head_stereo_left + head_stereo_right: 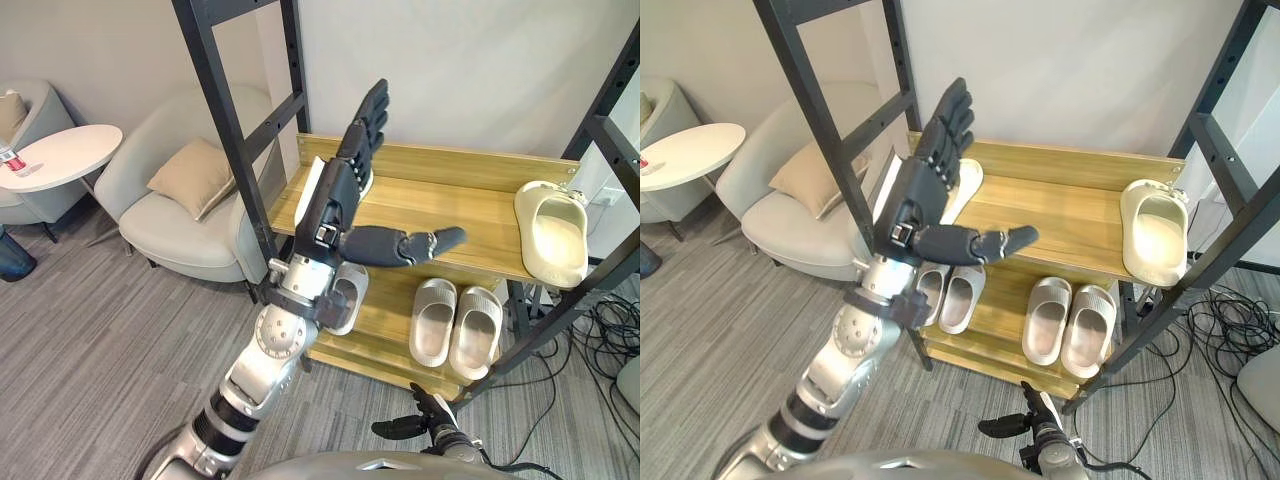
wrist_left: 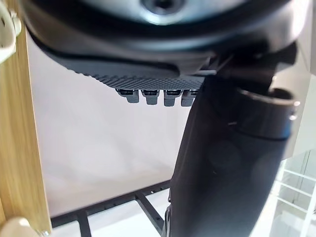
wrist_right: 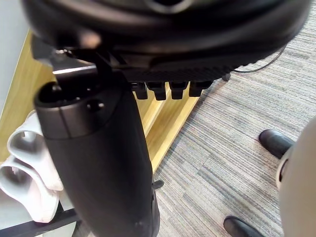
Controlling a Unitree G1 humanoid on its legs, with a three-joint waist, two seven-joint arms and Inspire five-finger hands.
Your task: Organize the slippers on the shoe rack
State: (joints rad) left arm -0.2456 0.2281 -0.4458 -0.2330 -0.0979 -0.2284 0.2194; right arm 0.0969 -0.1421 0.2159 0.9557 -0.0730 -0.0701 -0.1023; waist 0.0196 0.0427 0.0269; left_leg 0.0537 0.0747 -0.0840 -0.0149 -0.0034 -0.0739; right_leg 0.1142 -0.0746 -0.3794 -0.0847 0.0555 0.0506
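My left hand is raised in front of the shoe rack, open with straight fingers and the thumb sticking out, holding nothing. Behind it a white slipper lies at the left end of the upper shelf. A cream slipper lies at that shelf's right end. On the lower shelf stands a grey pair, and a paler pair to its left is partly hidden by my arm. My right hand hangs low near the floor in front of the rack, open and empty.
The rack's black posts and a slanted bar frame the shelves. A light armchair with a beige cushion and a round white table stand to the left. Cables lie on the carpet at the right.
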